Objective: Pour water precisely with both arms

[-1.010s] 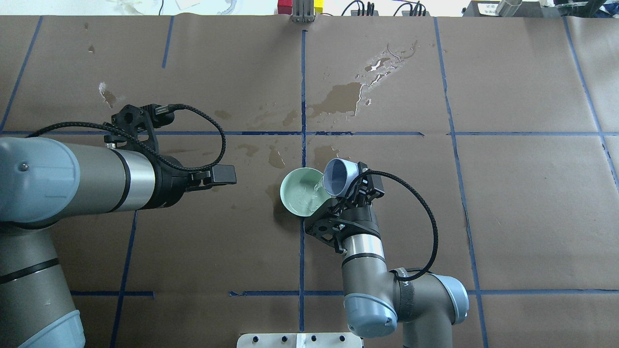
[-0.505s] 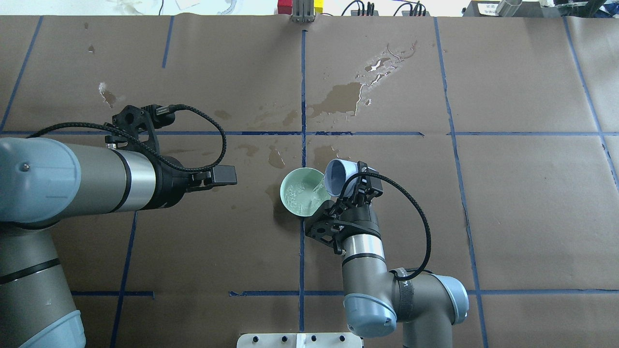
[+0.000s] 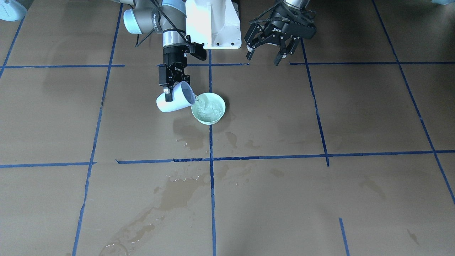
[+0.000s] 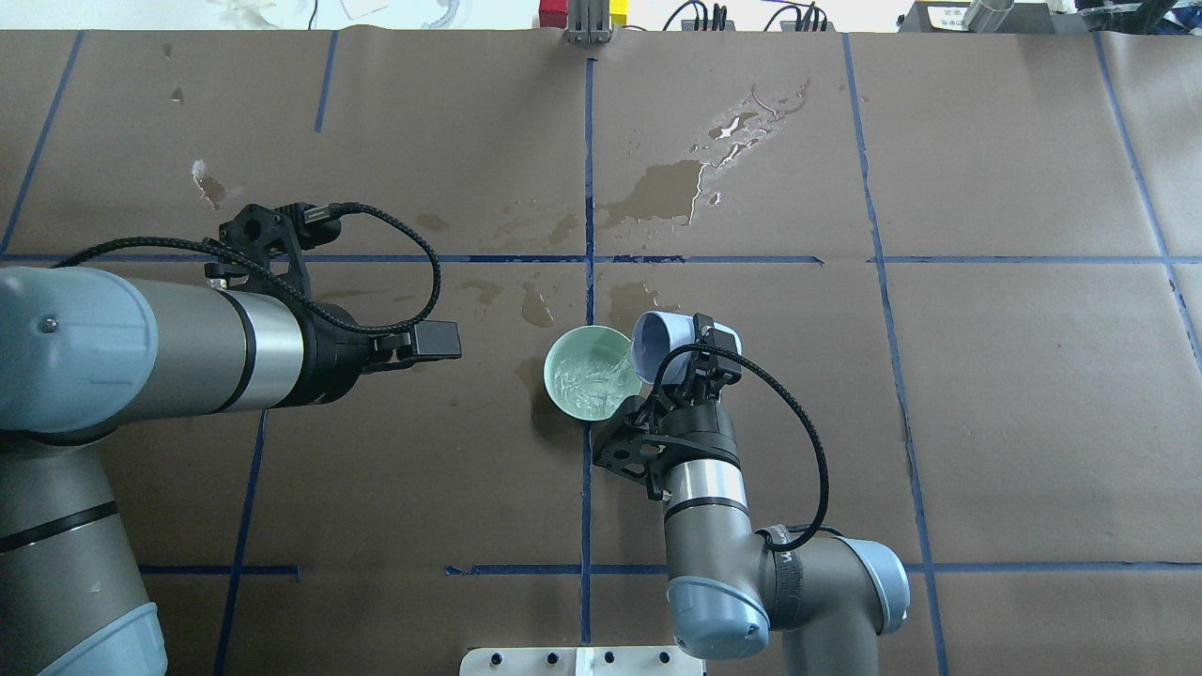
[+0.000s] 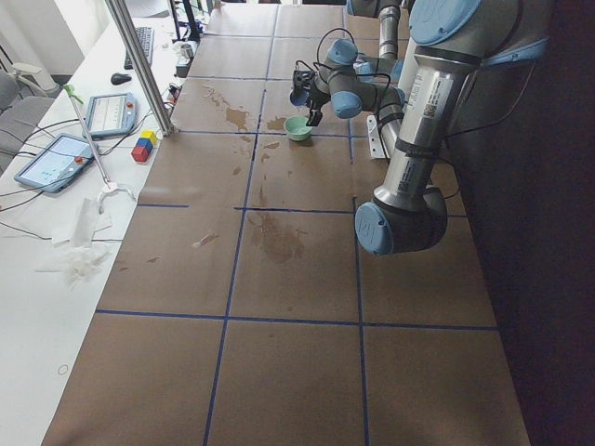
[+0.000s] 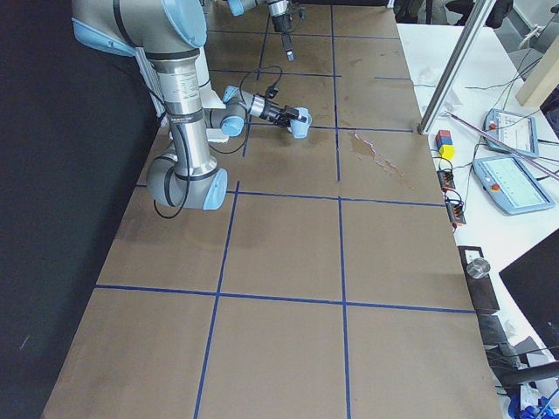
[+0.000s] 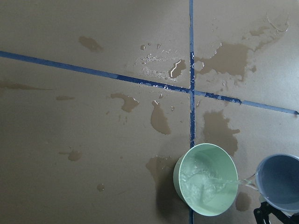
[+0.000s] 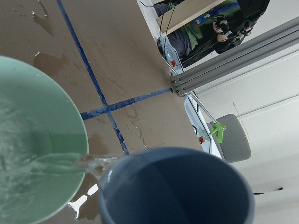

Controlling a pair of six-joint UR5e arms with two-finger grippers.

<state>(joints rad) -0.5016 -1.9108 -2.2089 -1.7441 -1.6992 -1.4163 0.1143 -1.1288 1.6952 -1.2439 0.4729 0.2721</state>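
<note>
while the right fingers [image 4: 717, 334] pinch the tilted blue cup [image 4: 654, 345], water [image 4: 582, 380] runs over its edge into the green bowl [image 4: 550, 376] on the brown surface [image 4: 939, 422]; the left fingers [image 3: 280, 53] hang spread, well apart, with open room between

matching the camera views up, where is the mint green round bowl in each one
front-facing: mint green round bowl just above centre
overhead: bowl dead centre
exterior left: bowl far top middle
exterior right: cannot make it out
left wrist: bowl lower right
right wrist: bowl left edge
landmark: tipped pale blue plastic cup beside it
</note>
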